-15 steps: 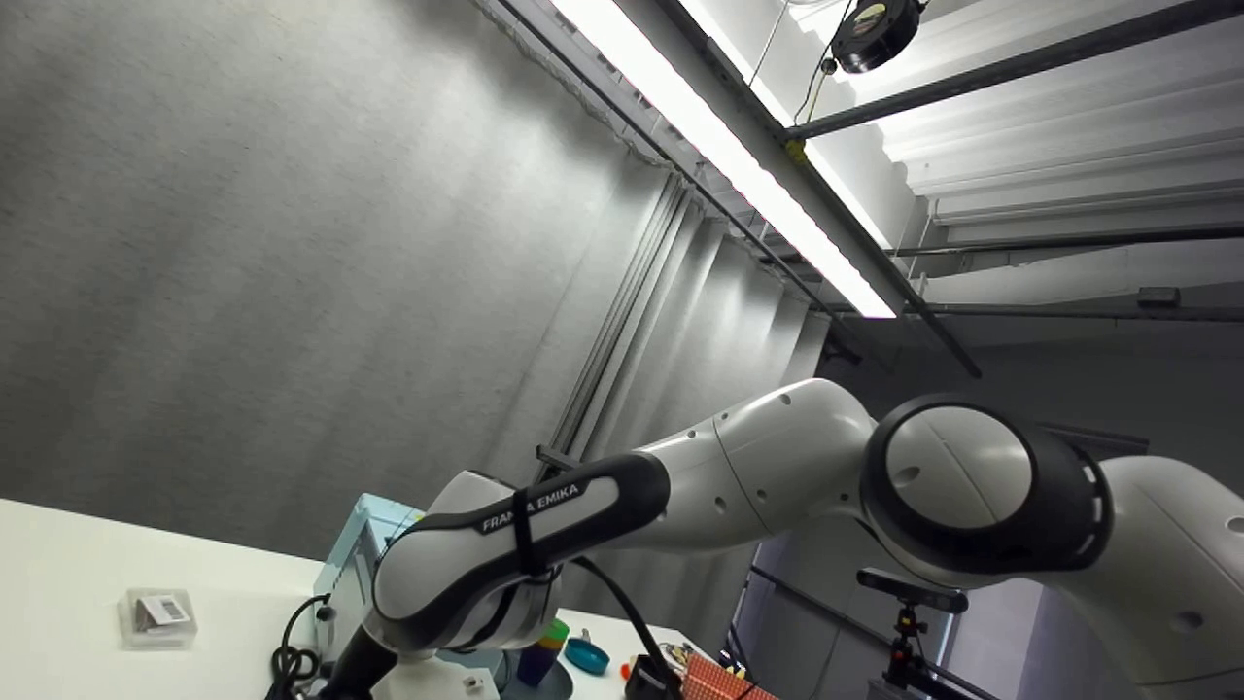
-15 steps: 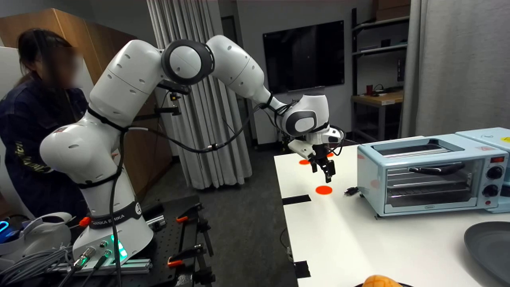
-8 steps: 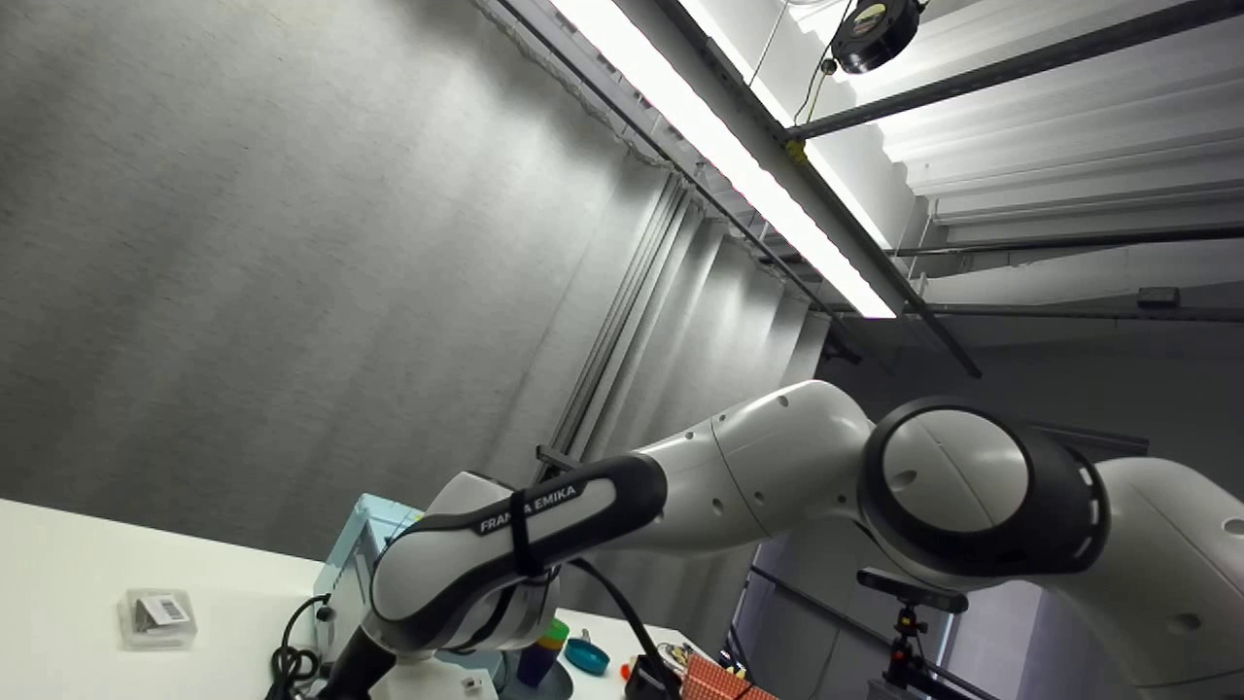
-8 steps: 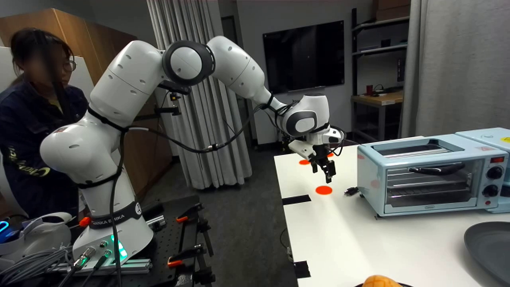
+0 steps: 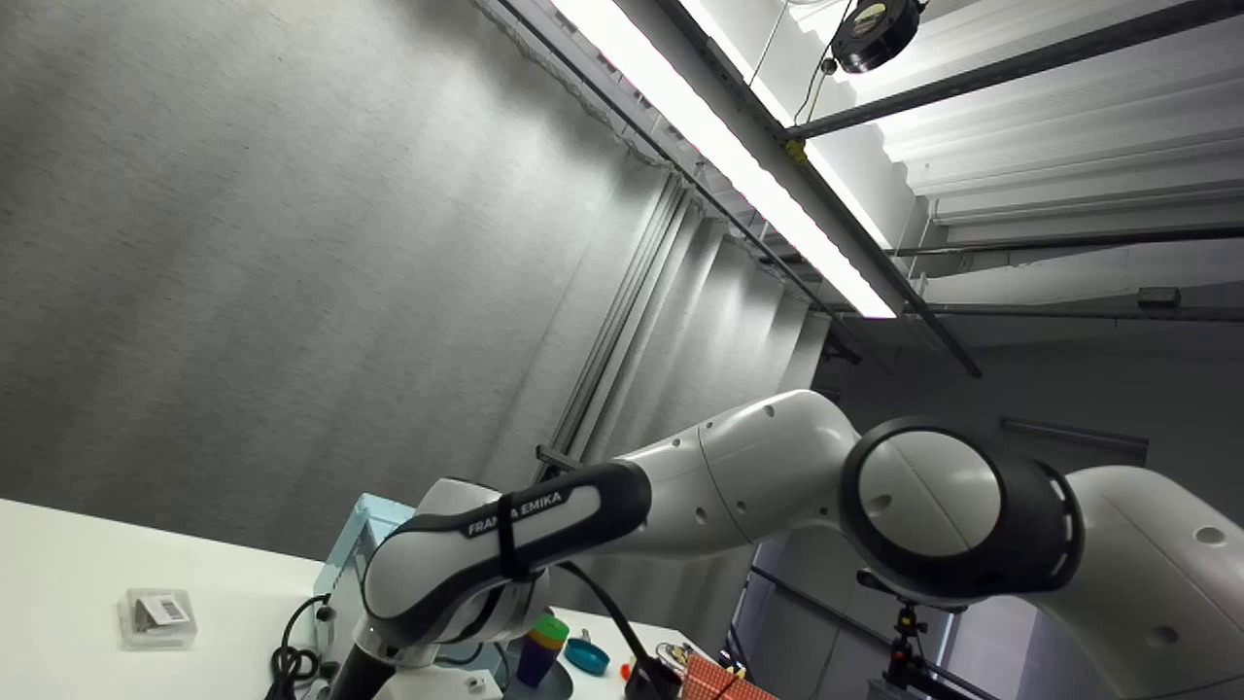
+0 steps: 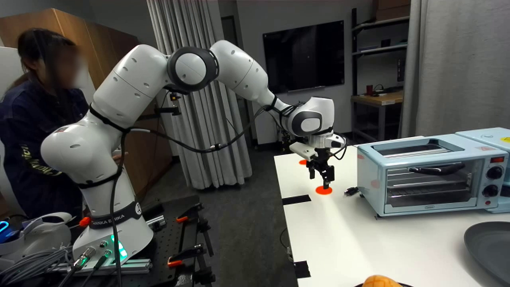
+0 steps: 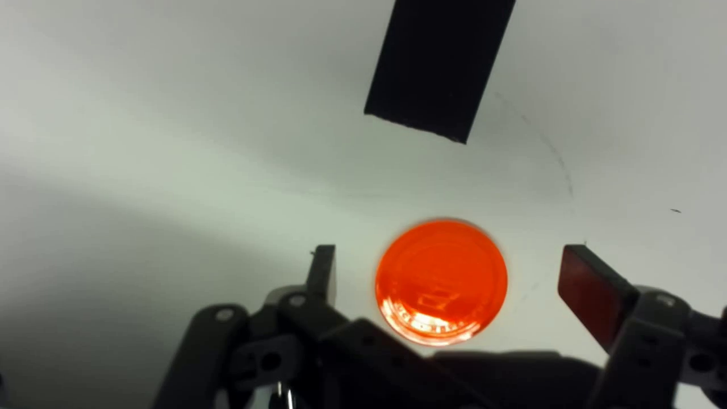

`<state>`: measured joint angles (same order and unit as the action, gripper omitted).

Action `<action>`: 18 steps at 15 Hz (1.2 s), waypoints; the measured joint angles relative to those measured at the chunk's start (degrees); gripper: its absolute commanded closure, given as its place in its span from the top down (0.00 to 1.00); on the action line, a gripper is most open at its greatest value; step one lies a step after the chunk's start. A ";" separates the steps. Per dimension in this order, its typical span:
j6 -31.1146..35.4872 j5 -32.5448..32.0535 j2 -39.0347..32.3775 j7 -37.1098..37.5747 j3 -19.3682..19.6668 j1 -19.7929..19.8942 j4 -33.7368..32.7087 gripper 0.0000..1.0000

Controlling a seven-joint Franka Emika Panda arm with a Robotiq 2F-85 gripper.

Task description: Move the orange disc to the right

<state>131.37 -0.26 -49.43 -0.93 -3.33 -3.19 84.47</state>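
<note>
— How does the claw stand?

— You have it spread wide in the wrist view, and you have hold of nothing. Its fingers stand at nine and three o'clock of the orange disc, apart from its edge on both sides.

— And the disc?

— It lies flat on the worktop between the claw's fingers, glare and part of some lettering along its edge towards six o'clock. At twelve o'clock you see the end of a black strip, near but not touching.

— From outside?

— In an exterior view your claw points down, and one of its fingers covers part of the disc's edge at twelve o'clock; you cannot tell there whether it touches. A plug lies at three o'clock of the disc, just beside the light blue toaster oven. Look to eleven o'clock and you find a further orange patch; between three and four, well apart, lies a dark plate.

— What else shows?

— In an exterior view you see a clear box at nine o'clock from the lower end of the arm, and a stack of cups at three.
</note>
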 measured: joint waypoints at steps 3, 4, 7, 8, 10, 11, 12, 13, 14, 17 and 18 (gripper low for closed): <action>-4.37 -1.08 -2.90 0.00 0.29 -0.61 -4.79 1.00; -5.57 -1.41 -3.92 0.00 0.29 -0.81 -6.43 1.00; -8.28 -1.90 -7.02 -0.04 0.29 -1.51 -10.75 1.00; -8.84 -2.07 -8.00 -0.04 0.29 -1.78 -11.95 1.00; -9.11 -2.41 -9.67 -0.04 0.29 -2.29 -13.91 1.00; -9.11 -2.60 -10.38 -0.08 0.29 -2.53 -14.65 1.00; -9.11 -2.81 -11.00 -0.09 0.30 -2.76 -15.32 1.00; -9.11 -3.10 -11.49 -0.10 0.31 -2.98 -15.93 1.00; -9.11 -3.41 -11.78 -0.10 0.33 -3.16 -16.35 1.00; -9.11 -4.36 -12.31 -0.10 0.56 -3.64 -17.34 1.00; -9.11 -4.58 -12.39 -0.10 0.72 -3.79 -17.48 1.00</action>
<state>122.26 -4.84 -61.82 -1.03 -2.62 -6.98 66.99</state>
